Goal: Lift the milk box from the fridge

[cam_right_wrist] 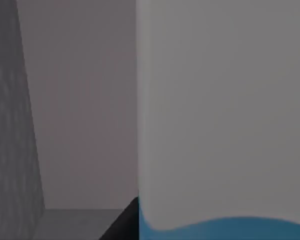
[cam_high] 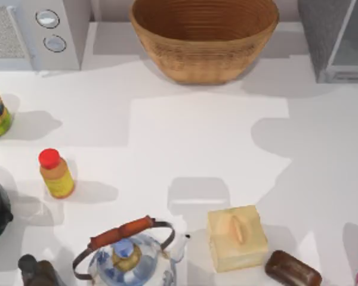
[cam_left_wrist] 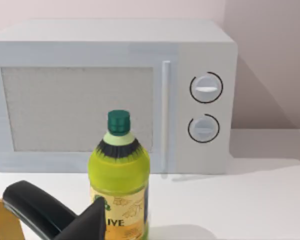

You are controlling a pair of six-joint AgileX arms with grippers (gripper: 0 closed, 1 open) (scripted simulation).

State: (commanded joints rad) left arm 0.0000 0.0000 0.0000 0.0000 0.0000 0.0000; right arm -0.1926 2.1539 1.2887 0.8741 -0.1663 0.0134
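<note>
Standing at the bench's [cam_high: 215, 137] far left corner is a light grey microwave [cam_high: 39, 33] with two knobs, an olive-oil bottle [cam_left_wrist: 119, 175] before it; the left tool's [cam_left_wrist: 50, 217] dark fingers show beside that bottle, opening untellable. A wicker basket [cam_high: 204, 39] sits mid-back. At far right, the fridge [cam_high: 337, 39] holds the milk box [cam_right_wrist: 222, 115], close against the right wrist camera.
</note>
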